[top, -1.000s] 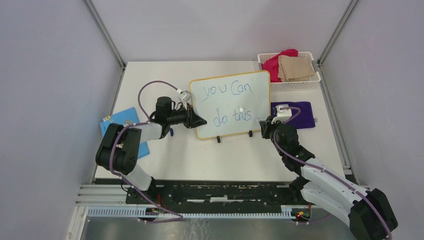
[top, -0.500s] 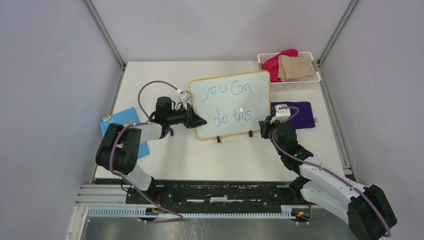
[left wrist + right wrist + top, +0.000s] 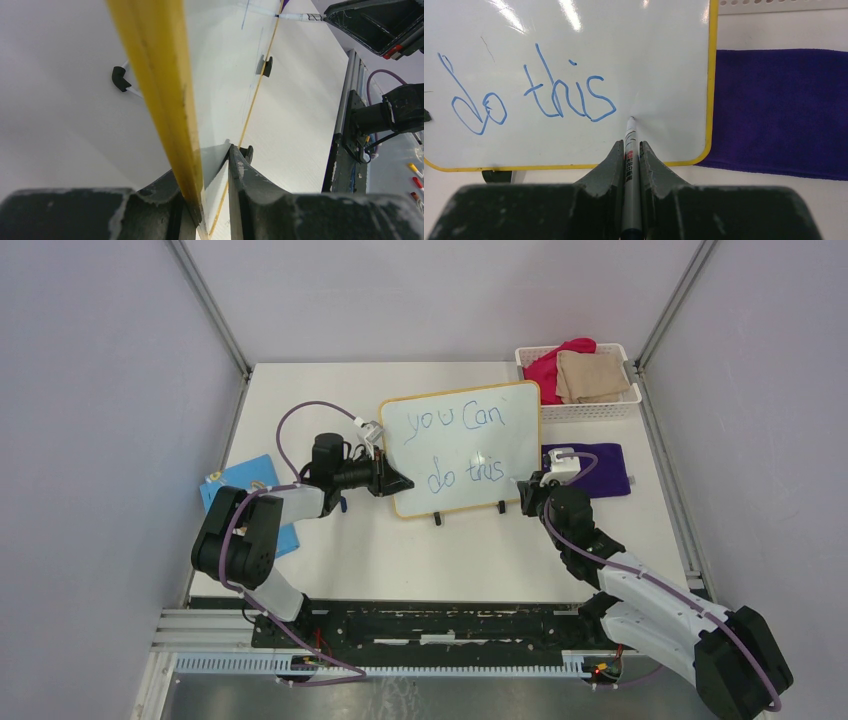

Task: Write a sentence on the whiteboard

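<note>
From the right wrist the board (image 3: 574, 30) is cut off at top and left; of the sentence (image 3: 531, 92) only the lower line is seen. The marker (image 3: 630, 132) is hidden at its rear by the right gripper (image 3: 629, 145). From the left wrist the writing cannot be read. The card (image 3: 238, 478) is partly covered by the left arm (image 3: 270, 505).

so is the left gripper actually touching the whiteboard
Touching. The left wrist view shows the left gripper closed on the whiteboard, with its yellow rim pinched between the two fingers.
</note>
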Available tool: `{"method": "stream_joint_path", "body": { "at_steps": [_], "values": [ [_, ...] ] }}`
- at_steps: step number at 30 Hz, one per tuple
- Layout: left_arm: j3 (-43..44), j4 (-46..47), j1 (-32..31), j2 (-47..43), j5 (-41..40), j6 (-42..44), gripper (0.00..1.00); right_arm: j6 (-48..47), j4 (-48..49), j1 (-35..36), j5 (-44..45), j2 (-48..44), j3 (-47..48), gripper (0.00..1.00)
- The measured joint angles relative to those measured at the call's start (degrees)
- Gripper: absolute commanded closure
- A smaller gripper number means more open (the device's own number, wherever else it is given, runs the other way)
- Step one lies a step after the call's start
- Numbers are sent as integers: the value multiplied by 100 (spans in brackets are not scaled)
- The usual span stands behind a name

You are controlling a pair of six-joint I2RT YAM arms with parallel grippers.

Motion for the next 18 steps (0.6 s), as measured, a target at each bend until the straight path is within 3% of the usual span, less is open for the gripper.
{"method": "stream_joint_path", "body": {
  "at_steps": [18],
  "values": [
    [9, -7, -11, 0, -7, 0, 98, 0, -39, 7, 42, -20, -2, 100]
  ]
}}
